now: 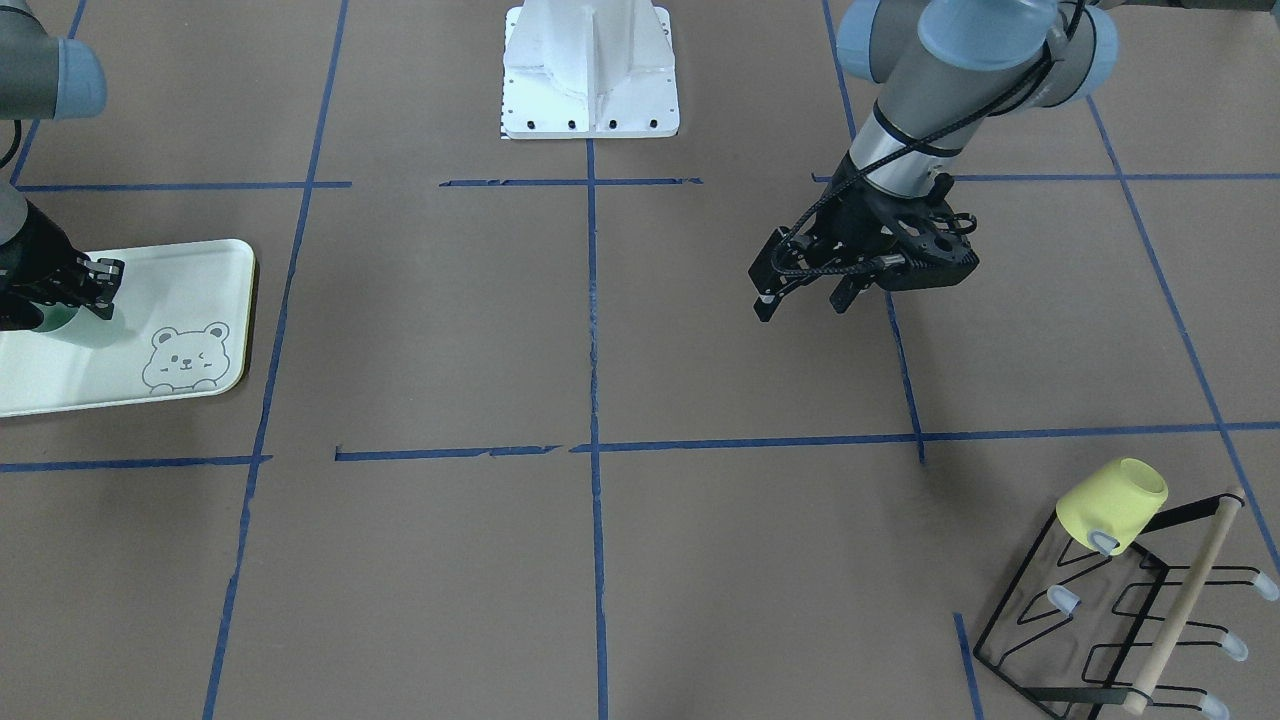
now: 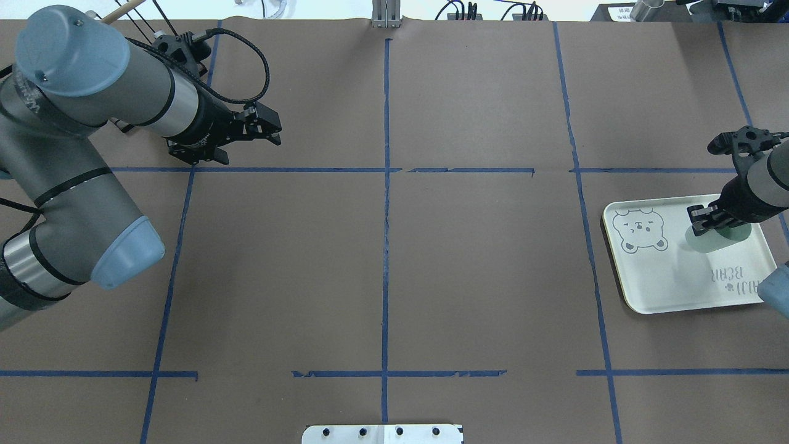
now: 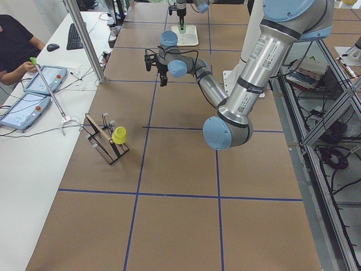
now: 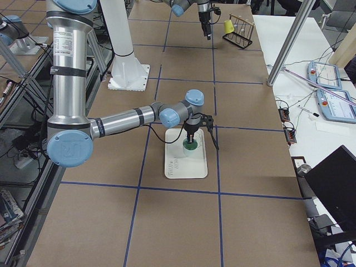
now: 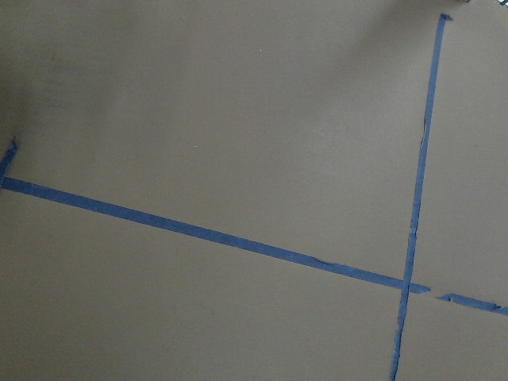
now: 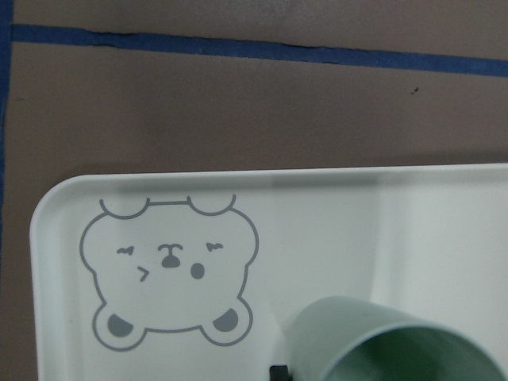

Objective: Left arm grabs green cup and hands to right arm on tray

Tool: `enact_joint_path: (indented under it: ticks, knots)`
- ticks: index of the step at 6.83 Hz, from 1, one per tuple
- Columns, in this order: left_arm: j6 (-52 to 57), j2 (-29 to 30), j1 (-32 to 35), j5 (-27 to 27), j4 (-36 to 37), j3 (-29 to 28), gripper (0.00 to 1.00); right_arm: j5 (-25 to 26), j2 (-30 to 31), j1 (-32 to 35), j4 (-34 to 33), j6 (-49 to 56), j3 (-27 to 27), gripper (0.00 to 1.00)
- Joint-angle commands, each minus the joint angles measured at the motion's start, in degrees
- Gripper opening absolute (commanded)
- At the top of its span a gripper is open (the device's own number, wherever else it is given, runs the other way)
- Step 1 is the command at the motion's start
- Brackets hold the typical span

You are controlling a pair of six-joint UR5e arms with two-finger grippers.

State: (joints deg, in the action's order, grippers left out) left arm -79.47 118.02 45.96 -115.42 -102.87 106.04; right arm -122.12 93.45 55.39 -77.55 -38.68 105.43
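Note:
The green cup (image 1: 78, 326) stands upright on the tray (image 1: 190, 285) at the table's right end, beside the bear drawing. My right gripper (image 1: 72, 300) reaches down onto it from above and is shut on its rim. The right wrist view shows the cup's open mouth (image 6: 397, 349) with one black fingertip (image 6: 278, 371) against its outer wall. The overhead view also shows the cup (image 2: 721, 238), the tray (image 2: 666, 283) and the right gripper (image 2: 707, 223). My left gripper (image 1: 802, 305) is open and empty. It hangs above bare table, far from the tray.
A yellow cup (image 1: 1112, 503) sits upside down on a black wire rack (image 1: 1130, 620) with a wooden bar at the table's left end. The white robot base (image 1: 590, 70) is at the middle of the robot's side. Blue tape lines cross the brown tabletop.

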Motion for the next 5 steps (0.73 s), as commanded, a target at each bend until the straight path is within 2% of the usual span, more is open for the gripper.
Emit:
enact_joint_path:
  ticks: [1, 5]
  knots:
    - [0.0, -0.1, 0.0, 0.0, 0.0, 0.0, 1.00, 2.5, 0.2, -0.8, 0.0, 0.0, -0.2, 0.00]
    - [0.0, -0.1, 0.0, -0.1, 0.0, 0.2, 1.00, 2.2, 0.0, -2.8, 0.2, -0.4, -0.1, 0.03]
